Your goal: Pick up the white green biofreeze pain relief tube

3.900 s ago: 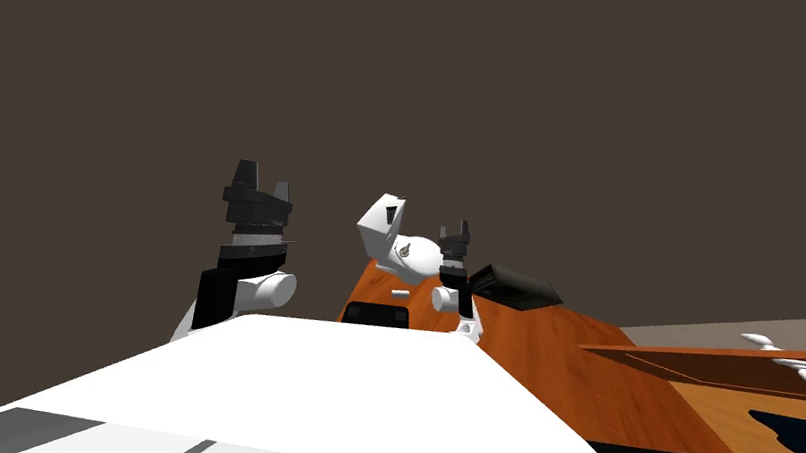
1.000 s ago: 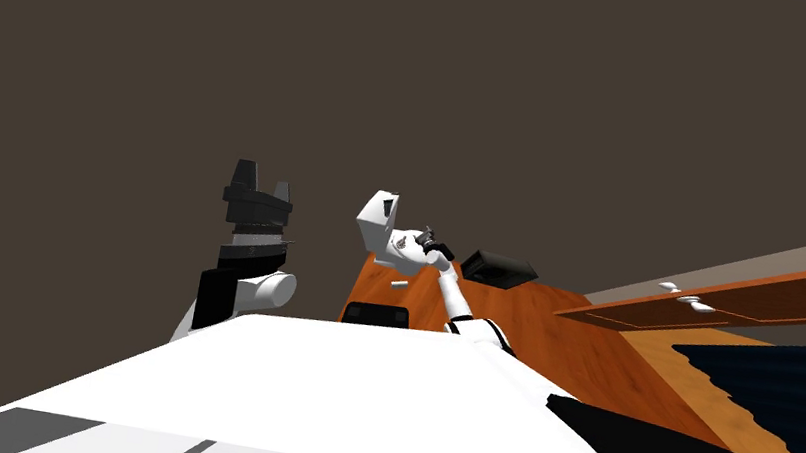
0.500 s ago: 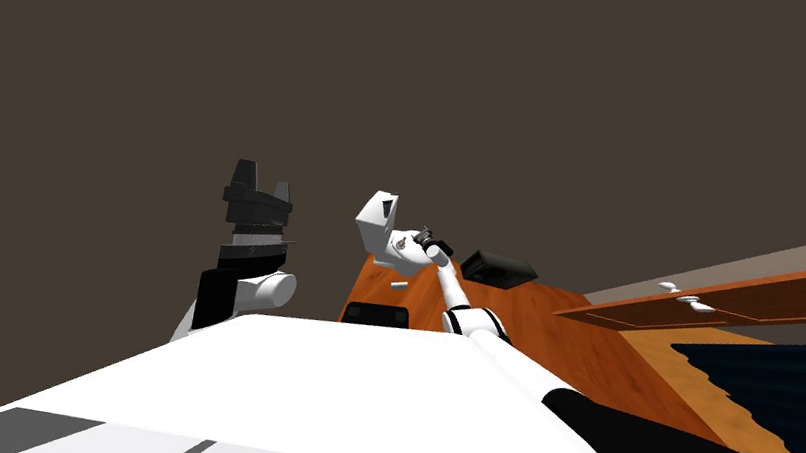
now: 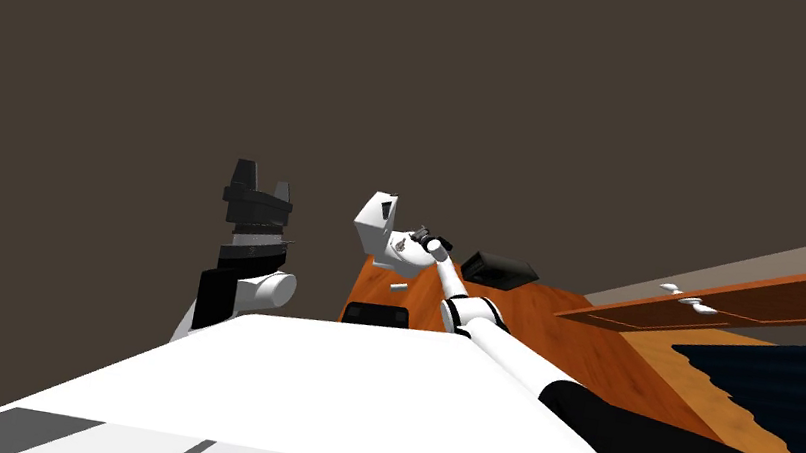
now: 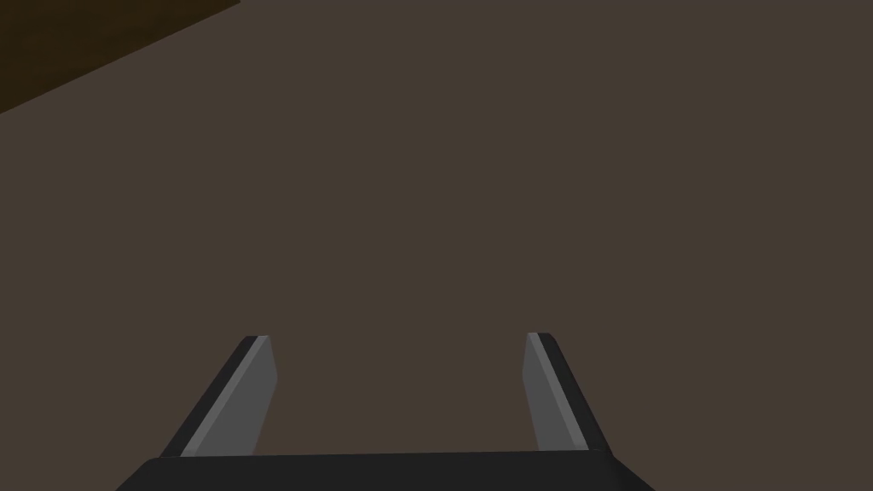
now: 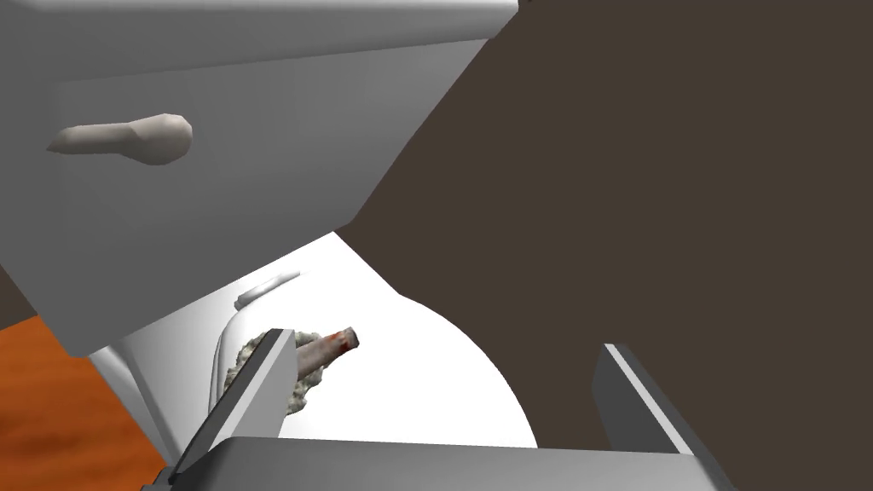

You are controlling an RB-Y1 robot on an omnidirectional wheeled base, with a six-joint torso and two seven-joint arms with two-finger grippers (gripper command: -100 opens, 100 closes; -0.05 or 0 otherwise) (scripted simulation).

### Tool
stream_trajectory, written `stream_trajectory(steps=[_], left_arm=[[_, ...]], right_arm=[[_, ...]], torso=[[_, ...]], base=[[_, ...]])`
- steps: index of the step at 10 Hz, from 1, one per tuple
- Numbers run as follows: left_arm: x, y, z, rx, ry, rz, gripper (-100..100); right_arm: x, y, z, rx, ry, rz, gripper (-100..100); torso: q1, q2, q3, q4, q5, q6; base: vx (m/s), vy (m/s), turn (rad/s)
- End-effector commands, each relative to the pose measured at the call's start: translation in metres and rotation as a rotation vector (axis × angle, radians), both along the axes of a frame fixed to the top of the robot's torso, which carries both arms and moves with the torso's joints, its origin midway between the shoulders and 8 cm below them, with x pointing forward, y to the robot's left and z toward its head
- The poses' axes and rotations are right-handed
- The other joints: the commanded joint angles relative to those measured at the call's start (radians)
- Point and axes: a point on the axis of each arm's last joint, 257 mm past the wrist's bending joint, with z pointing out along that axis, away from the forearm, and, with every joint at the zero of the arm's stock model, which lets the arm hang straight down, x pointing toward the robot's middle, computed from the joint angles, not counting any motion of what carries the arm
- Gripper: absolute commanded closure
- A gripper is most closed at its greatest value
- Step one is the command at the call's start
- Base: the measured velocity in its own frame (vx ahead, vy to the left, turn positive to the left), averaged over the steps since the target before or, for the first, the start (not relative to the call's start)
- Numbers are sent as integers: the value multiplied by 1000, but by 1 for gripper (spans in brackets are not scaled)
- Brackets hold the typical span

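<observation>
Now: mottled tube (image 6: 328,348), reddish cap, lies on white toilet lid (image 6: 426,384) near the tank (image 6: 256,170). Cap end lies beyond fingers of R tool (image 6: 445,341), which stand wide, nothing held. L tool (image 5: 396,337) raised at left, also wide. Judgement: light, soft-walled, prob. slick, dents if pinched hard. Take mid-body, across width, gently.

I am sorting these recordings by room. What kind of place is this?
Probably a bathroom: a white toilet with a boxy tank and a pale flush lever, standing on an orange wooden floor.
</observation>
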Motion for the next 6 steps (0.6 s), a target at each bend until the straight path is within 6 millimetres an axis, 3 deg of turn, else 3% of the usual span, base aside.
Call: stream_trajectory(steps=[1, 4, 5, 6], left_arm=[[0, 0, 0, 0, 0, 0, 0], [0, 0, 0, 0, 0, 0, 0], [0, 0, 0, 0, 0, 0, 0], [0, 0, 0, 0, 0, 0, 0]], right_arm=[[-1, 5, -9, 32, 34, 2, -100], [6, 27, -3, 130, 88, 29, -100], [3, 26, -10, 129, 102, 25, -100], [5, 39, -6, 179, 125, 40, -100]], torso=[[0, 0, 0, 0, 0, 0], [0, 0, 0, 0, 0, 0], [0, -1, -1, 0, 0, 0], [0, 0, 0, 0, 0, 0]], base=[[42, -4, 1], [55, -5, -2], [53, -9, 6], [61, -4, -2]])
